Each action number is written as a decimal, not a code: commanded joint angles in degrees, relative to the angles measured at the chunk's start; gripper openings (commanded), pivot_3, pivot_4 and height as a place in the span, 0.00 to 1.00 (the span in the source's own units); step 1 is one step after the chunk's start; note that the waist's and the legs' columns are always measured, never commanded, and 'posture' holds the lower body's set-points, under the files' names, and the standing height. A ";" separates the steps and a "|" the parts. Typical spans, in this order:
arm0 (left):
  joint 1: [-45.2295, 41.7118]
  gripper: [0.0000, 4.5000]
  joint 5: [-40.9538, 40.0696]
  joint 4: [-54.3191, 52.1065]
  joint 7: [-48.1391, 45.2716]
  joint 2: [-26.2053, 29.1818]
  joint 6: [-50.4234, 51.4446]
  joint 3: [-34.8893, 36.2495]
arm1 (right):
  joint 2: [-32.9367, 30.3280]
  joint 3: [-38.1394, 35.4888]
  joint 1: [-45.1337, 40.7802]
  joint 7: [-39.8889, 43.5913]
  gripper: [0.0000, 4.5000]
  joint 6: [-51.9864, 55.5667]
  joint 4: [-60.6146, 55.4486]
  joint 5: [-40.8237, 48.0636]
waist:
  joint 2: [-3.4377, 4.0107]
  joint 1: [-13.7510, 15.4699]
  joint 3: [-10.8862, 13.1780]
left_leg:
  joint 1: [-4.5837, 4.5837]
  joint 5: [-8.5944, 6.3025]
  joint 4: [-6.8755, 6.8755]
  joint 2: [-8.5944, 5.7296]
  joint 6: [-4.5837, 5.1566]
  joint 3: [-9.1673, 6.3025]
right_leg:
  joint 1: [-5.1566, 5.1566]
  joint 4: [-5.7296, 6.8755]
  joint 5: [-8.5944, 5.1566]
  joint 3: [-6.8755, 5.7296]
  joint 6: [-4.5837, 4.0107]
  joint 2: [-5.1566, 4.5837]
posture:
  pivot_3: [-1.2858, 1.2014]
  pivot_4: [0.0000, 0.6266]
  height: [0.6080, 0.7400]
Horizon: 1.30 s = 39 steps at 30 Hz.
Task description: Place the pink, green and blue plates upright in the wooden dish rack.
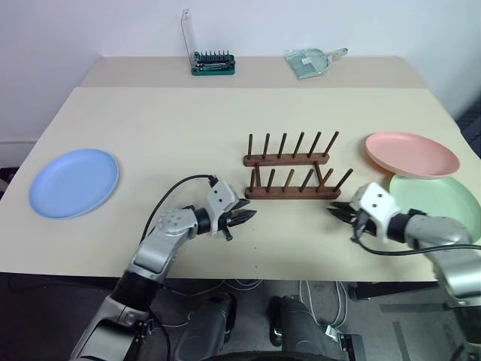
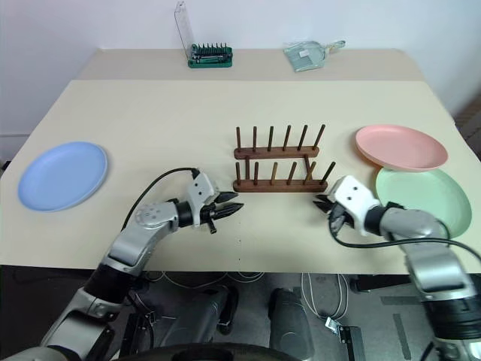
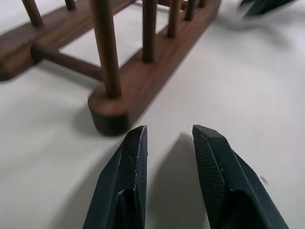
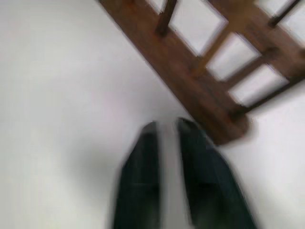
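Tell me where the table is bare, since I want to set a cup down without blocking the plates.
The widest bare patch lies between the blue plate and the wooden dish rack. Another runs behind the rack, short of the green screwdriver-bit holder. It is crowded at the right, where the pink plate overlaps the green plate beside the right gripper.

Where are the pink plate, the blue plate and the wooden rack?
pink plate (image 1: 412,153), left eye view, its middle.
blue plate (image 1: 74,181), left eye view, its middle.
wooden rack (image 1: 291,193), left eye view, its near rail.
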 commanded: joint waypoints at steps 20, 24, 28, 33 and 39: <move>3.95 0.34 -10.71 -14.24 -8.37 7.06 2.00 5.07 | -2.63 17.76 -40.40 -6.11 0.95 -18.08 56.06 -24.95 | 0.12 0.04 0.06 | -0.04 0.03 -0.05 0.00 -0.01 0.11 | -0.09 -0.04 0.05 0.05 -0.11 -0.02 | 0.52 0.24 1.00; 5.31 0.34 -10.31 -14.28 -8.35 7.22 0.88 5.08 | -1.98 18.87 -42.74 -6.77 0.77 -19.28 59.80 -26.61 | 0.13 0.06 0.06 | -0.05 0.03 -0.04 -0.01 -0.01 0.10 | -0.08 -0.04 0.05 0.06 -0.12 -0.01 | 0.52 0.24 1.00; 6.25 0.34 -10.02 -13.94 -8.13 7.06 -0.02 4.87 | -1.87 18.65 -42.57 -6.67 0.32 -19.19 58.18 -26.90 | 0.15 -0.04 0.05 | -0.04 0.03 -0.03 -0.01 -0.03 0.10 | -0.09 -0.02 0.05 0.07 -0.12 0.01 | 0.52 0.24 1.00; 6.29 0.34 -10.01 -14.15 -7.79 6.83 -0.11 4.40 | -2.01 18.36 -41.45 -6.89 0.01 -18.44 55.52 -27.15 | 0.17 -0.08 0.03 | -0.01 0.04 -0.03 -0.01 -0.04 0.10 | -0.08 0.00 0.05 0.10 -0.12 0.02 | 0.52 0.24 1.00; 4.53 0.34 -9.80 -13.68 -7.81 6.47 0.18 3.65 | -3.68 14.54 -37.76 -10.06 0.01 -17.81 44.32 -26.32 | 0.20 0.00 0.04 | -0.02 0.04 -0.03 -0.01 -0.04 0.10 | -0.10 0.01 0.06 0.11 -0.12 0.02 | 0.52 0.24 1.00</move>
